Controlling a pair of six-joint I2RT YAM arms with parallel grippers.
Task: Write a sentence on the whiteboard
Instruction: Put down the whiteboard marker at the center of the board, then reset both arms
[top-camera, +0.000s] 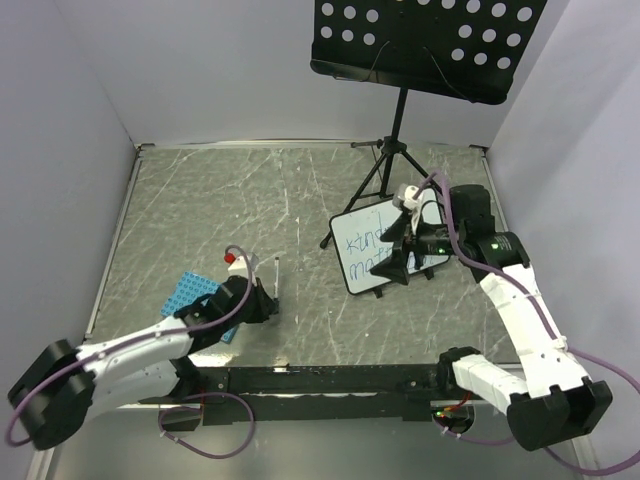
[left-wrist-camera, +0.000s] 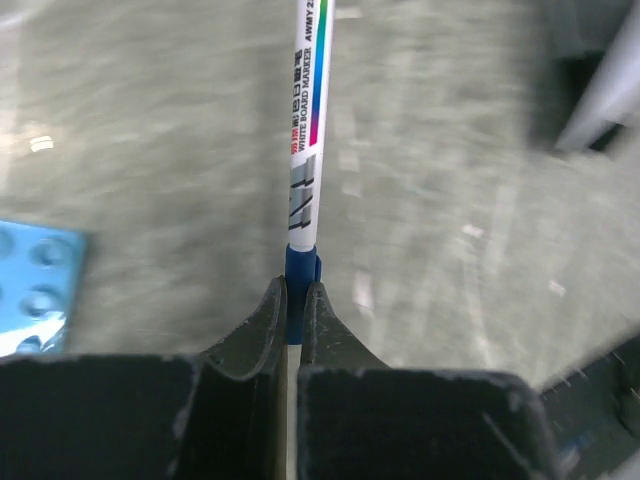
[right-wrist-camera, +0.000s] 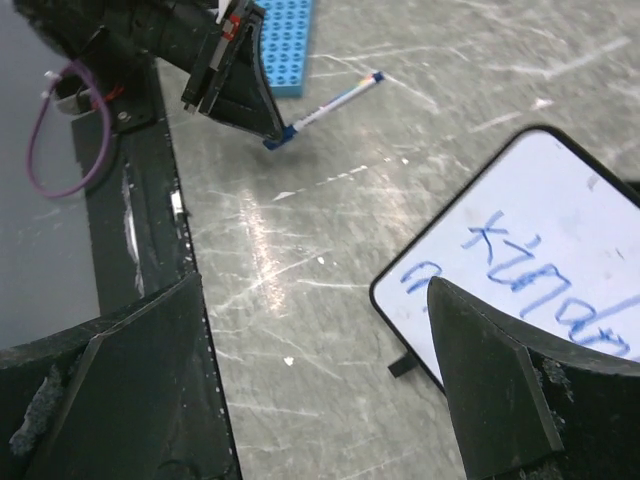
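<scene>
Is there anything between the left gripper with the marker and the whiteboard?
Nothing lies on the table between the left gripper, shut on the marker, and the whiteboard. One music stand leg ends just beside the board's left edge, and the open right gripper hangs over the board.

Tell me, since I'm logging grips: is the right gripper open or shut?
Open. In its wrist view the right gripper shows fingers wide apart, nothing held, near the whiteboard.
</scene>
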